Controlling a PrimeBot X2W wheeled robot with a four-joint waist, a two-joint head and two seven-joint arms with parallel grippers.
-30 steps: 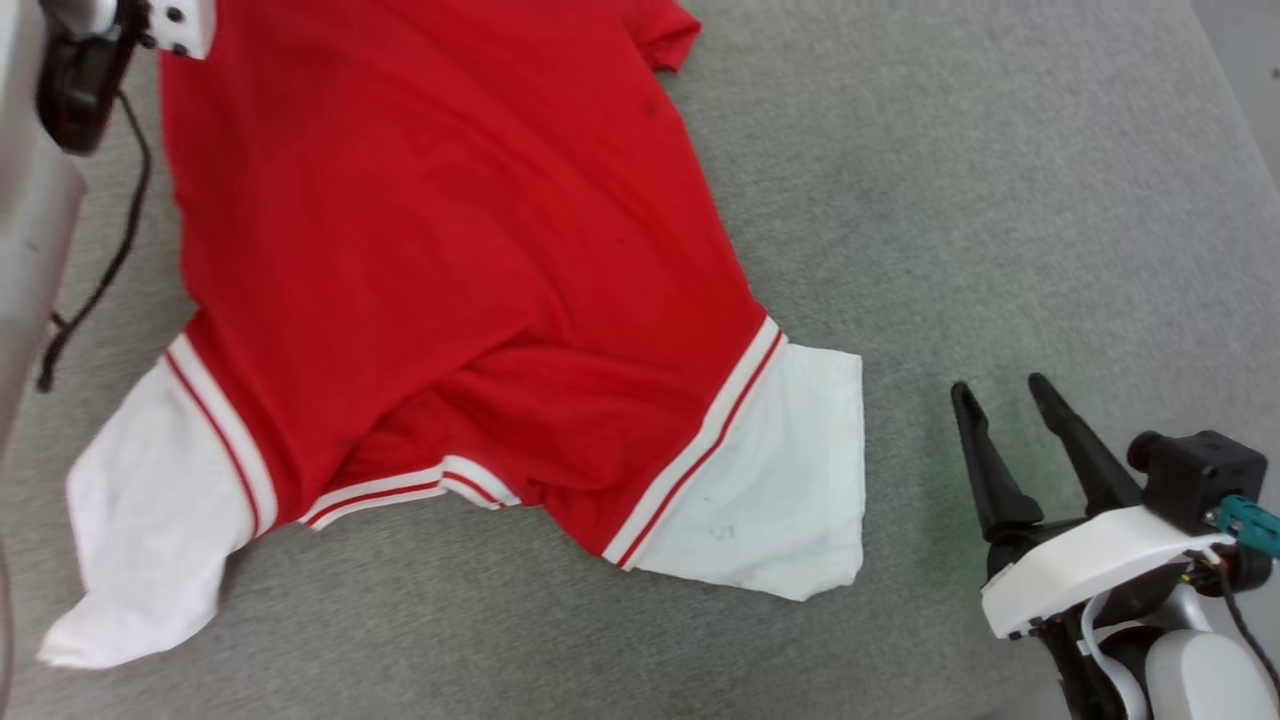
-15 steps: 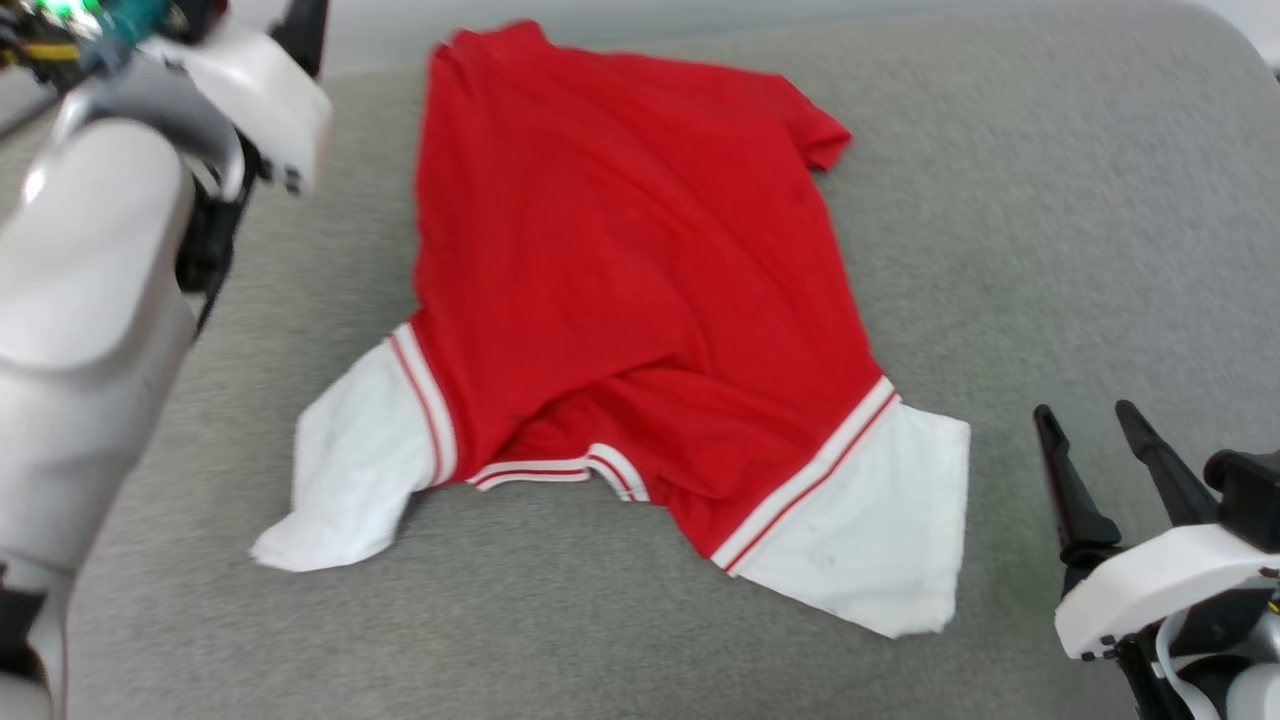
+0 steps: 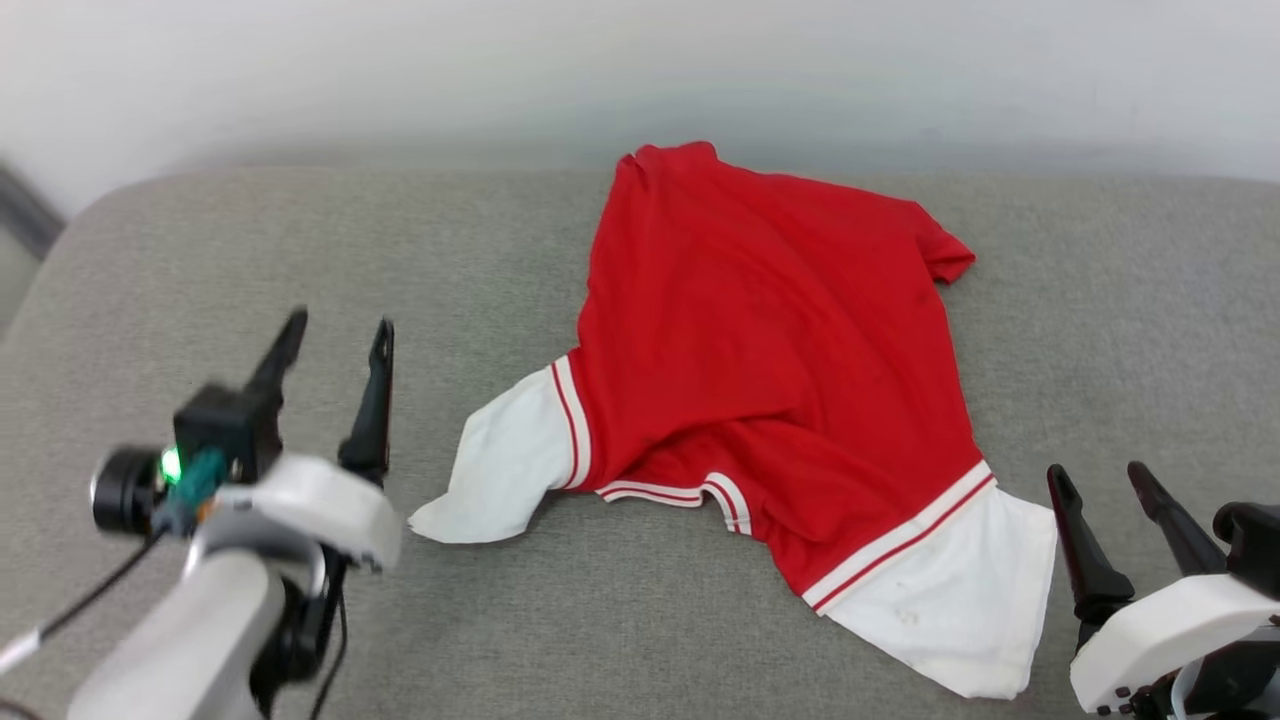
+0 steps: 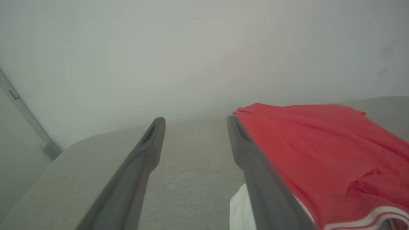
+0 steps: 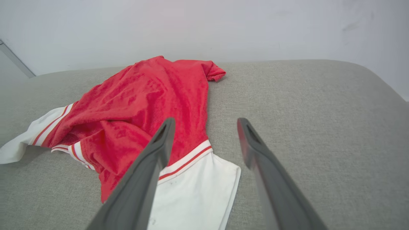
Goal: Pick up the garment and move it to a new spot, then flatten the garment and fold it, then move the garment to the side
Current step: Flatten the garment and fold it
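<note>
The garment (image 3: pixel 770 370) lies spread and rumpled on the grey cushion (image 3: pixel 300 250), plain red side up, its collar and both white sleeves toward me. My left gripper (image 3: pixel 338 327) hovers open at the lower left, apart from the near left sleeve (image 3: pixel 505 470). At the lower right my right gripper (image 3: pixel 1098 474) stands open beside the other white sleeve (image 3: pixel 960 610), touching nothing. The left wrist view has the garment (image 4: pixel 319 153) to the right of my open left gripper (image 4: pixel 195 118). The right wrist view has the garment (image 5: pixel 140 105) to the left of my open right gripper (image 5: pixel 205 119). Any lettering is hidden.
A pale wall (image 3: pixel 640 70) rises behind the cushion's rounded far edge. Bare grey fabric stretches left of the garment (image 3: pixel 250 260) and right of it (image 3: pixel 1120 300). A grey strip (image 3: pixel 25 210) shows at the far left by the wall.
The head camera has tilted up, so the whole picture shifted and the wall came into view. My left arm has come back from the upper left to the lower left. The garment lies as before.
</note>
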